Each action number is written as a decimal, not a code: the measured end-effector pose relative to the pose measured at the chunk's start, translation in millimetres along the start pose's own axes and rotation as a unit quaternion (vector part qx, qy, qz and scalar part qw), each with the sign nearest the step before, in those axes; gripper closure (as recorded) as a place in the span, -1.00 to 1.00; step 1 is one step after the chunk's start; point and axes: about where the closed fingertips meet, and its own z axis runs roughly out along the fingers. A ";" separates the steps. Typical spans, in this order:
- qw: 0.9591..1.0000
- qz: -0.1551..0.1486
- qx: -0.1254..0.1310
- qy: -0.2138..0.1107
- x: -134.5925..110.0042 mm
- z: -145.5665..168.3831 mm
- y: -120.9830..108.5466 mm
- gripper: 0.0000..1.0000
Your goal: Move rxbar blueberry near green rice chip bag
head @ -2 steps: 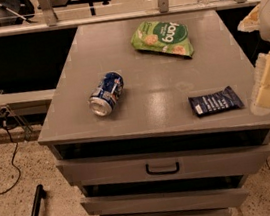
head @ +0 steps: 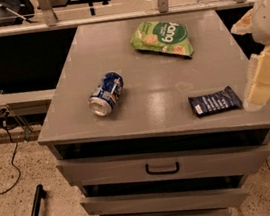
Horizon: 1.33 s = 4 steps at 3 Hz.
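Over at the right edge of the grey cabinet top, the gripper hangs just off the front corner, pale and blocky, tip angled down and a little to the left. Whether it is apart or closed, I cannot tell from here, but it carries nothing. And right beside it, just to its left, lies the rxbar blueberry, flat on the surface near the front edge, apart from the gripper but very close. Its long axis runs side to side across the view, right end nearest the gripper and cocked slightly toward the back. So the reach looks like a short slide left and down, with the grasp most likely taken across the narrow width. Now look to the back: the green rice chip bag sits well apart, toward the rear and left of the bar, open surface lying between them. A blue and silver can lies on its side further left, out of that line. Bar untouched, carry not yet begun.
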 end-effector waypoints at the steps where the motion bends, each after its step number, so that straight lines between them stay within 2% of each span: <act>1: 0.998 -0.015 -0.035 -0.058 0.4 61.8 -29.5 -1.00; 2: 0.994 -0.027 -0.058 -0.090 -4.4 96.8 -40.3 -1.00; 3: 0.991 -0.027 -0.075 -0.107 4.6 116.2 -38.2 -1.00; 4: 0.990 -0.026 -0.087 -0.108 15.0 130.6 -34.2 -1.00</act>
